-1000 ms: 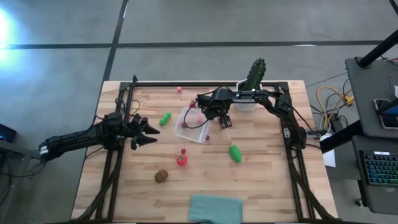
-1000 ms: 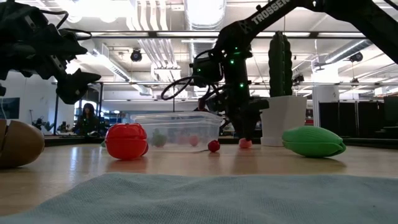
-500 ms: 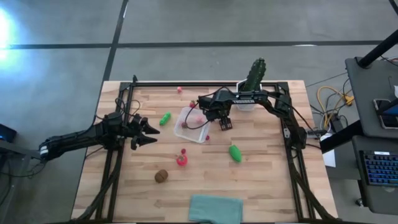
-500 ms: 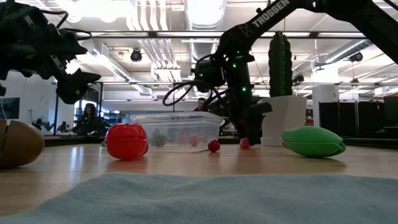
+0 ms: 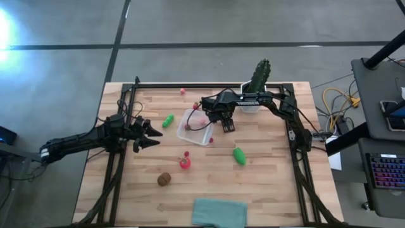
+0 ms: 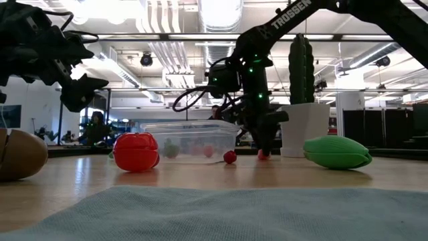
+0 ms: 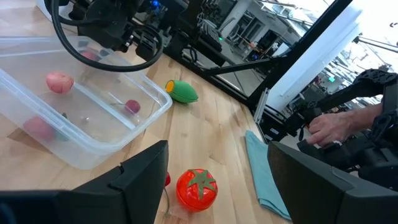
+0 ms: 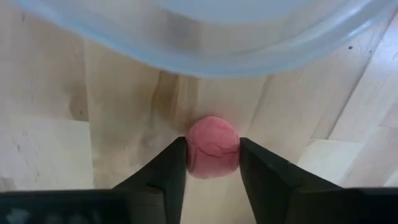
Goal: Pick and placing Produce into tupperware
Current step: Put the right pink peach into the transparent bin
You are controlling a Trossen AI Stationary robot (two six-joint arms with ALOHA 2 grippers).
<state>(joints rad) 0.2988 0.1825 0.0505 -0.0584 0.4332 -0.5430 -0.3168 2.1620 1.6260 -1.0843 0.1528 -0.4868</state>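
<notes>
We've got the right gripper (image 8: 212,157) pinching a pink ball (image 8: 212,155) at the tupperware's (image 5: 197,135) 3 o'clock; shallow fingertip hold, could squirt out w/ lift.

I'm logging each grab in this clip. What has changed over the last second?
The right pincer, down at the table beside the clear container, has closed its fingers on a small pink fruit; a second ago they stood apart. The left pincer stays open and waiting at the table's left. The other toy fruits, cactus and cloth have not moved.
</notes>
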